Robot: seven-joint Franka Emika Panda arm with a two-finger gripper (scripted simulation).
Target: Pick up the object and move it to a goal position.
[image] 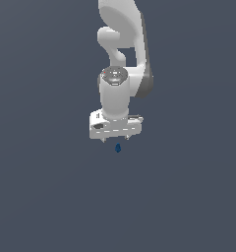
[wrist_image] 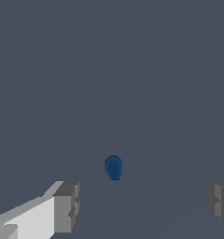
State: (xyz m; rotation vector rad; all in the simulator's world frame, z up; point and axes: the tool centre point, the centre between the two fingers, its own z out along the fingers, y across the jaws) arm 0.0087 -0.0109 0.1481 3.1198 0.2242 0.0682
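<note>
Wrist view: gripper (wrist_image: 142, 205) spread wide, blue object (wrist_image: 113, 168) between its fingers

tiny dark blue object (image: 118, 147), teardrop-shaped, ungripped

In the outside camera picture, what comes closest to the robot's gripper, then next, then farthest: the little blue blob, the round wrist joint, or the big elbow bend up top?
1. Blue blob, just below the gripper.
2. Round wrist joint, above it.
3. Elbow bend, highest up.
</note>
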